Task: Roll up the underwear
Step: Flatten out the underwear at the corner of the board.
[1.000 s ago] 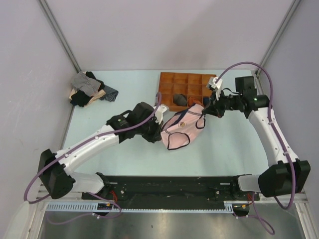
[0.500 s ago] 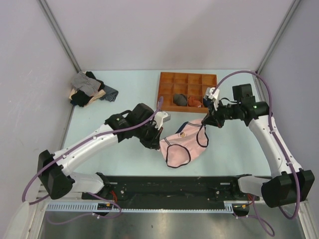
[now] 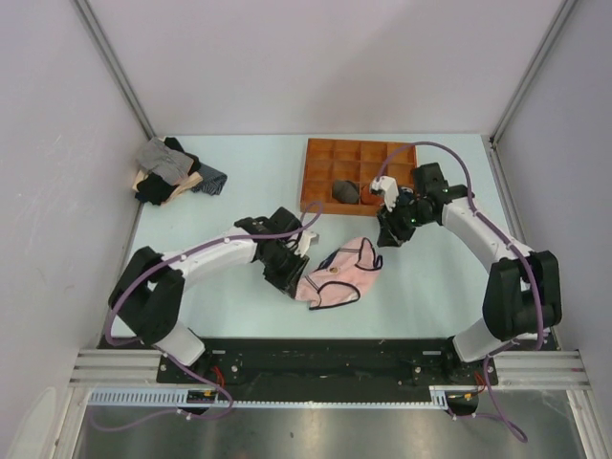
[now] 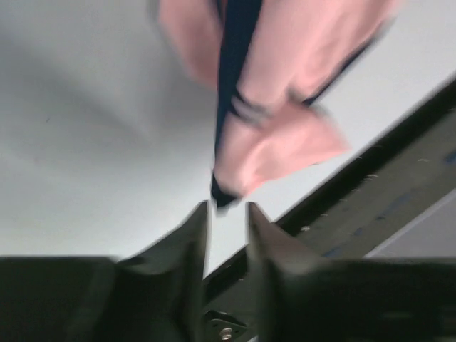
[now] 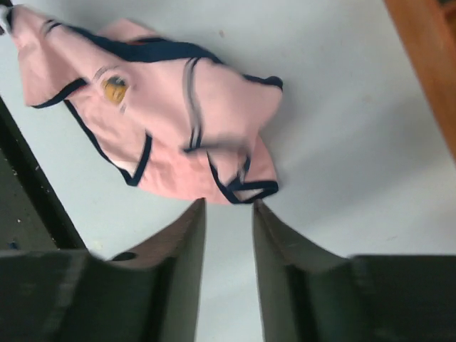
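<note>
On the table [image 3: 239, 163], the underwear [image 3: 337, 278], no longer lifted; left gripper [image 4: 226, 209] and right gripper [image 5: 228, 205] parted, empty.

A divided tray [image 3: 359, 143] with three bundles [image 3: 345, 191] is seen just beyond the right gripper [image 3: 384, 236]; garments [image 3: 167, 172] are piled well beyond the left gripper [image 3: 290, 284], to its left.

A robot lab cell, this. Blank lilac panels [image 3: 287, 67] on metal struts [image 3: 116, 67] box in a pale table [image 3: 249, 163]; a black mounting rail [image 3: 325, 359] crosses the frame's bottom.
</note>
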Tool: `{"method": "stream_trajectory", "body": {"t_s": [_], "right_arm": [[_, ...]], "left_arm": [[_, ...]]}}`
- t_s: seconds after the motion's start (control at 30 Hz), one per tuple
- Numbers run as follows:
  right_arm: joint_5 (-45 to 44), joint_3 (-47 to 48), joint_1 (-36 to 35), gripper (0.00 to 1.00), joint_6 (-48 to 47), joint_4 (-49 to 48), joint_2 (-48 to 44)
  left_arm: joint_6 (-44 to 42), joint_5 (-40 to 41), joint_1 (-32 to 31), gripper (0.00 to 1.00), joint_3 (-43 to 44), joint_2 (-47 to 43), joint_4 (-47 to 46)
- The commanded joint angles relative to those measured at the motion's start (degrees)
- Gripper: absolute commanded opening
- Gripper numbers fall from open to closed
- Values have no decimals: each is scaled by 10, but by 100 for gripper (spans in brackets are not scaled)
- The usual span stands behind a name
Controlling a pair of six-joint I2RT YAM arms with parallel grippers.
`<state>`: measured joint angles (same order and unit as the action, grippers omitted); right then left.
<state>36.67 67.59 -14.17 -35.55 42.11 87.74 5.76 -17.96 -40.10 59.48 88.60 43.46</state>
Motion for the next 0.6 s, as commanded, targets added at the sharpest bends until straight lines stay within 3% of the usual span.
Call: {"method": "stream_trajectory", "body": {"t_s": [0.0, 0.17, 0.3, 0.43, 0.57], "right_arm": [[-9, 4, 32, 43, -1, -25, -28], [50, -4, 41, 46, -111, 43, -22], [99, -45, 6, 45, -307, 156, -20], [97, -117, -46, 49, -499, 154, -44], [58, -161, -116, 55, -529, 94, -61]], "left_arm": [[27, 69, 18, 42, -14, -31, -24], [28, 100, 34, 57, -6, -105, -20], [37, 45, 37, 61, -31, -150, -48], [66, -30, 36, 65, -83, -181, -101], [80, -9, 38, 69, -116, -208, -119]]}}
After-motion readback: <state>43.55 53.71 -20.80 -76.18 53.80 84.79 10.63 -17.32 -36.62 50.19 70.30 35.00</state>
